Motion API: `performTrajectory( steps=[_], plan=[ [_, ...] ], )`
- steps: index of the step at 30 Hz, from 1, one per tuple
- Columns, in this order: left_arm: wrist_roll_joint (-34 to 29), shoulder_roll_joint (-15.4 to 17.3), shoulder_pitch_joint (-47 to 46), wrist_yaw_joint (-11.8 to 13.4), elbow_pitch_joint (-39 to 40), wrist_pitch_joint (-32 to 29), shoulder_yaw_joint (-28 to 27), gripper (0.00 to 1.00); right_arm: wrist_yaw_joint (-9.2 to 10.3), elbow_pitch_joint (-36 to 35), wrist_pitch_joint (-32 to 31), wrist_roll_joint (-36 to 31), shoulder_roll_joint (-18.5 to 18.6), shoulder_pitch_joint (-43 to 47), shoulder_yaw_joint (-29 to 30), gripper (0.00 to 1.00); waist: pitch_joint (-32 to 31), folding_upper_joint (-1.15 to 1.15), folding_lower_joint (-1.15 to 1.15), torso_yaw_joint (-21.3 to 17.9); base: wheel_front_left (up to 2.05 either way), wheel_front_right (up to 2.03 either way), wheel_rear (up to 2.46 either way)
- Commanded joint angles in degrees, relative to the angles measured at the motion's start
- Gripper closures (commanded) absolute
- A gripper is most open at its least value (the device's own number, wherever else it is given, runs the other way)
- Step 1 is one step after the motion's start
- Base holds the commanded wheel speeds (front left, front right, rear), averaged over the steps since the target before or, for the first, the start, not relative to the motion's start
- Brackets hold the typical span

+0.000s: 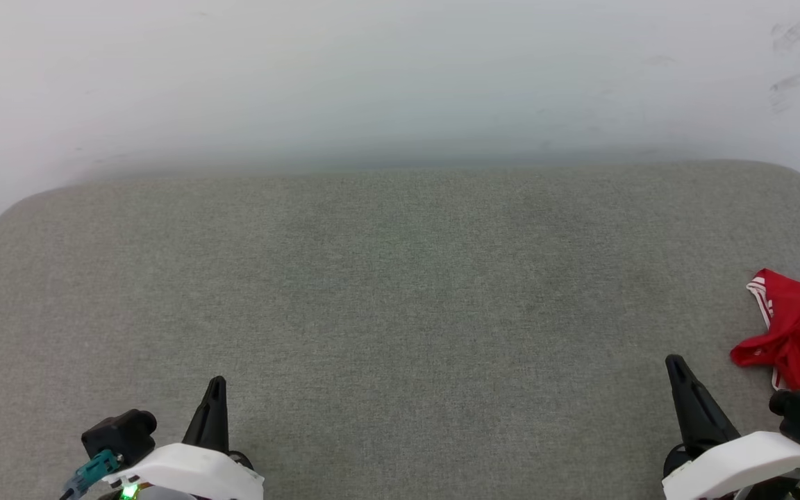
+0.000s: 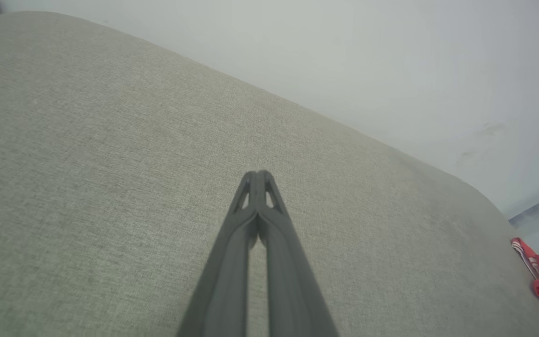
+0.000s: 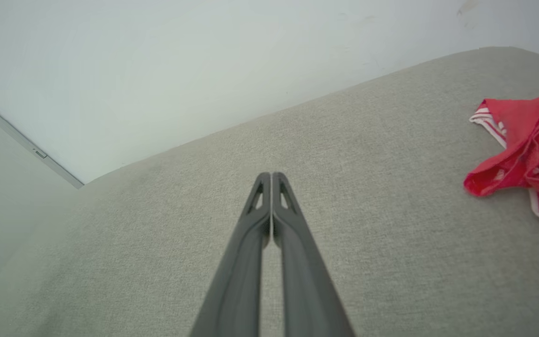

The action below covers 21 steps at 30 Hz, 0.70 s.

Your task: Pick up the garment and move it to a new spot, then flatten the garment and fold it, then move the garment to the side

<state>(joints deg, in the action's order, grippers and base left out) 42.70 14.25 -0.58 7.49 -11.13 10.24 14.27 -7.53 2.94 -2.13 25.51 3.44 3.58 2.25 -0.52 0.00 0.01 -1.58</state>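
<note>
Head view: the crumpled red soft-fabric garment (image 1: pixel 799 340) with white-striped trim lies at the right edge of the grey woven cushion (image 1: pixel 400 292). Near, the left gripper (image 1: pixel 217 383) and right gripper (image 1: pixel 675 362) are pressed together, empty.

red garment (image 1: pixel 799 337), crumpled, cushion's right edge

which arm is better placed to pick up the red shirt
Right, probably. The garment lies crumpled at the right edge of the cushion, close beside the right tool; the left tool sits far across it. Both tools are shut, so the right must open first.
</note>
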Motion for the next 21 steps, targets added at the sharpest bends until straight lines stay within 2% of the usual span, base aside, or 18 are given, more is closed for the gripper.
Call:
performTrajectory(
  steps=[1,21],
  plan=[
    [1.7,0.0,-1.8,-0.6,0.5,-0.4,-1.1,1.00,0.01,-0.4,-0.2,2.3,-0.1,-1.8,0.2,1.00,0.0,0.00,0.00,0.0,0.00,0.00,0.00],
    [15.1,-2.9,-3.1,-4.6,-0.4,-4.6,-6.2,1.00,0.02,2.7,-1.3,19.9,-0.2,-4.2,1.4,1.00,0.1,0.00,0.00,0.3,0.00,0.00,0.00]
  ],
)
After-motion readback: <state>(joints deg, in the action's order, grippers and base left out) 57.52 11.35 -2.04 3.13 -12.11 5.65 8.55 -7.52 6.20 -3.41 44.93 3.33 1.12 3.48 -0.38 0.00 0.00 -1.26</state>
